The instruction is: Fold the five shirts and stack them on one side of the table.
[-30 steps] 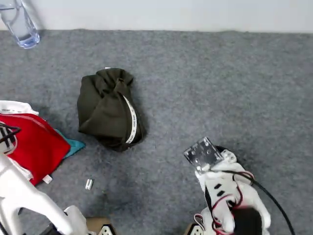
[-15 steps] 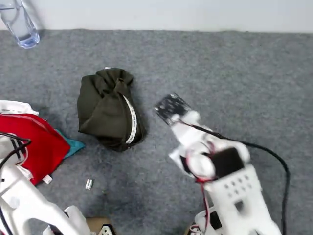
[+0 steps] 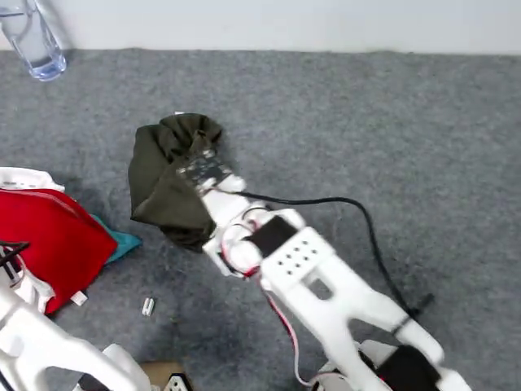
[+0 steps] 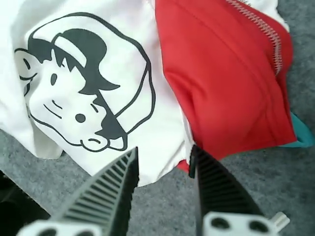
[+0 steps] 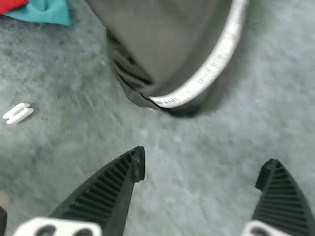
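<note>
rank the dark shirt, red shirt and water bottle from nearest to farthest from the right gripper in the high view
From the right gripper, by the high view:
1. dark shirt, right at it, mid-table.
2. red shirt, off at the left edge.
3. water bottle, in the far left corner.

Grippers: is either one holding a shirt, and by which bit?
Neither. The right gripper is open over the table beside the dark shirt; the left gripper is open over the white shirt edge.
</note>
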`<state>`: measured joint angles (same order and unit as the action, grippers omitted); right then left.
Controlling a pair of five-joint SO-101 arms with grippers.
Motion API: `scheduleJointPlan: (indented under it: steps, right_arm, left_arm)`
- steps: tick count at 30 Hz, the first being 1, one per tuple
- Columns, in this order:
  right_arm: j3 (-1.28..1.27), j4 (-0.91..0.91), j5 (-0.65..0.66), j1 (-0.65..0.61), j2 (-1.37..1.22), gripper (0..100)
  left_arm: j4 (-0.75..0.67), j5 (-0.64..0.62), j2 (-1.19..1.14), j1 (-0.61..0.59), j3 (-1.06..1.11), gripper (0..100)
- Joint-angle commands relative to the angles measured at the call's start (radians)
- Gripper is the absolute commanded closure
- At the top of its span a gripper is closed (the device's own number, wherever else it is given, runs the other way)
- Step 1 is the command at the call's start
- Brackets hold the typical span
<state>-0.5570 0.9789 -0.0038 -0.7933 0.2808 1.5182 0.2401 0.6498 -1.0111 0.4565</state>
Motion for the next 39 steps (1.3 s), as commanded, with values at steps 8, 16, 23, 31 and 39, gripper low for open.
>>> scheduleJointPlan:
  steps: [8, 16, 23, 31, 39]
  right_arm:
    - [0.204, -0.102, -0.063, -0.018, -0.288, 62.3]
    - [0.292, -0.104, -0.061, -0.024, -0.464, 64.1]
    - [0.331, -0.097, 0.077, 0.012, -0.526, 96.2]
    - [0.338, 0.015, 0.170, 0.173, -0.303, 98.8]
    - [0.338, 0.131, 0.256, 0.254, 0.142, 98.8]
  left_arm:
    - [-0.117, 0.008, 0.023, 0.000, 0.101, 84]
    - [-0.120, 0.008, 0.023, -0.002, 0.101, 84]
    - [-0.120, 0.008, 0.023, 0.000, 0.101, 84]
    - [-0.121, 0.008, 0.023, 0.000, 0.096, 84]
    - [-0.118, 0.008, 0.023, 0.011, 0.085, 84]
